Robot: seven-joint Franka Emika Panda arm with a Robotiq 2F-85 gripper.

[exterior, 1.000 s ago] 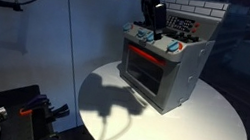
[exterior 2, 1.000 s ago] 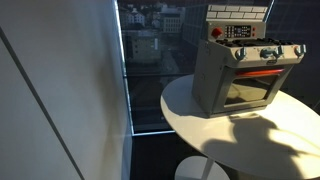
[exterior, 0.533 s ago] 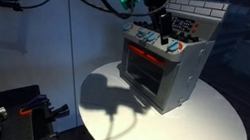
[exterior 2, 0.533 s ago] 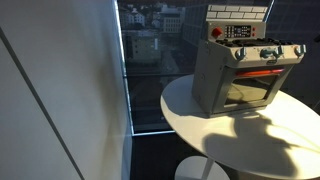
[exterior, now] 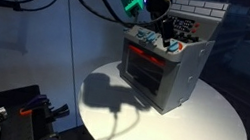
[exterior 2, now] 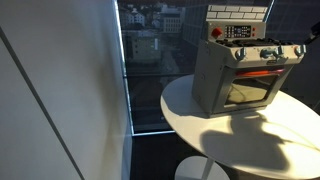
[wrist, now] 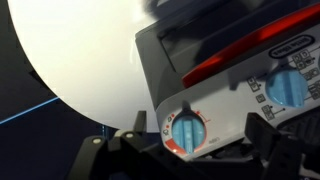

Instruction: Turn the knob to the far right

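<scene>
My tool (exterior: 157, 32) hangs at the front of the toy stove (exterior: 165, 71) on the table (exterior: 207, 129), jaws spread wide, gripping nothing. The knob (wrist: 187, 131), pale blue at the row's right end, sits between my fingers (wrist: 280, 150), apparently untouched. Closing and turning both remain, I judge.

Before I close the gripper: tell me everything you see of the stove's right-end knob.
The knob is small, round and pale blue, plastic by its look, with a raised bar across its face, roughly upright in the wrist view. A white ring with red marks surrounds it. It sits at the end of the stove's silver front panel, by the corner. The gripper is open, one dark finger on each side; neither seems to touch it.
</scene>
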